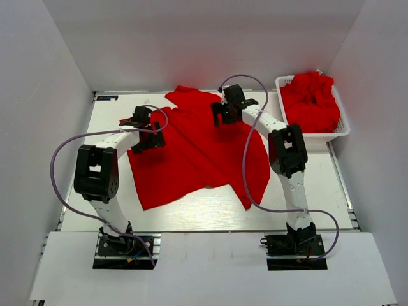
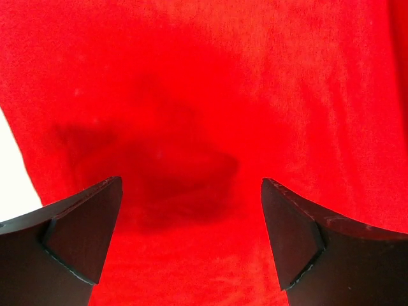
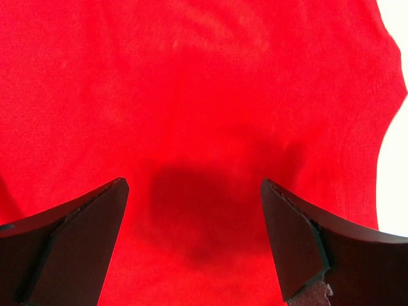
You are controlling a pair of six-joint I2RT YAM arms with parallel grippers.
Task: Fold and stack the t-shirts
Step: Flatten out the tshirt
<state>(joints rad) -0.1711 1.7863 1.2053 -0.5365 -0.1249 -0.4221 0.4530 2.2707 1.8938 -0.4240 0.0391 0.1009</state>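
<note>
Shirts first: one red t-shirt (image 1: 197, 153) lies spread and rumpled across the bench (image 1: 306, 197), with a red heap (image 1: 311, 102) in the white basket (image 1: 319, 136) at the far right, too tangled to count. Left gripper (image 2: 191, 191) and right gripper (image 3: 194, 188) are both wide apart above the spread cloth, holding nothing.

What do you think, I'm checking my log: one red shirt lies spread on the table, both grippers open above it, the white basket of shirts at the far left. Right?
No: the top external view shows the white basket at the far right, not the left. The rest holds.
</note>
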